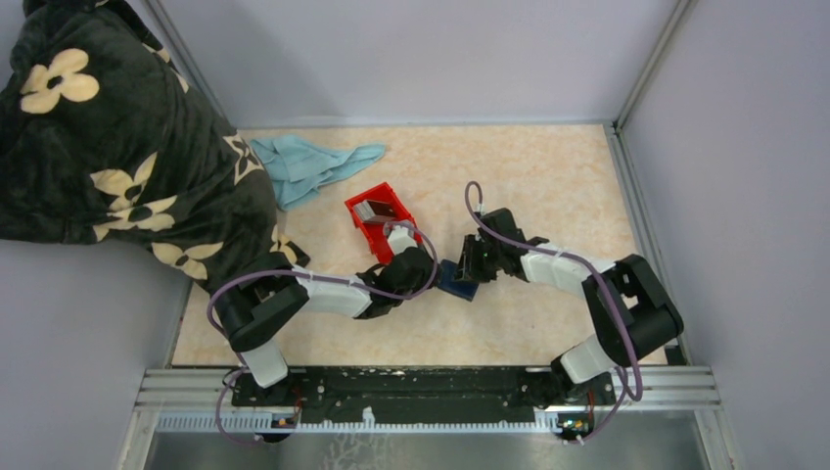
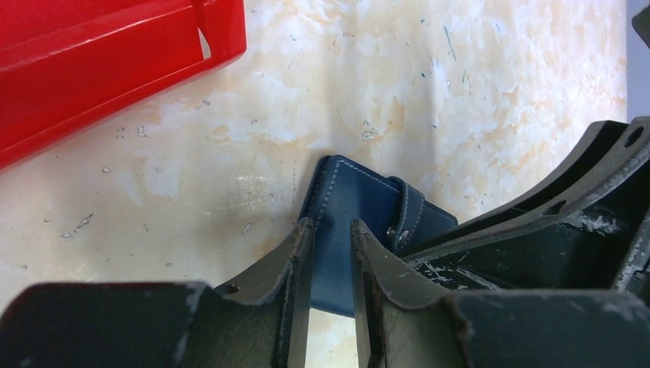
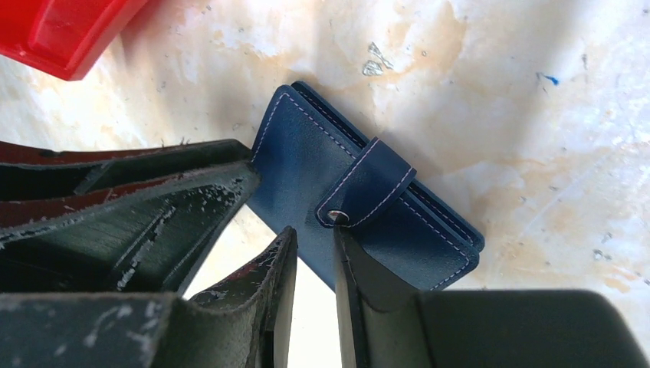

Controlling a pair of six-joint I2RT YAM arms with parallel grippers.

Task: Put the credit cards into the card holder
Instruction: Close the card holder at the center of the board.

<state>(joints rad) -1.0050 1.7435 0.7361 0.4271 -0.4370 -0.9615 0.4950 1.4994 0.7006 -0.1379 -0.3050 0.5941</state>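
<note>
The card holder (image 1: 457,281) is a navy wallet lying flat on the table, folded with its snap tab (image 3: 368,184) fastened. It also shows in the left wrist view (image 2: 349,199) and the right wrist view (image 3: 306,153). My left gripper (image 1: 428,267) (image 2: 331,224) is over its left part, jaws a narrow gap apart with nothing between them. My right gripper (image 1: 473,264) (image 3: 314,230) is over its back right part, jaws narrowly apart, with one fingertip (image 3: 341,238) touching the snap. A greyish credit card (image 1: 373,208) stands in the red bin; a dark brown card is beside it.
The red plastic bin (image 1: 370,238) stands just left of the wallet and shows in both wrist views (image 2: 100,54) (image 3: 69,31). A light blue cloth (image 1: 313,162) lies at the back left. A black flowered blanket (image 1: 108,147) covers the left side. Walls enclose the table.
</note>
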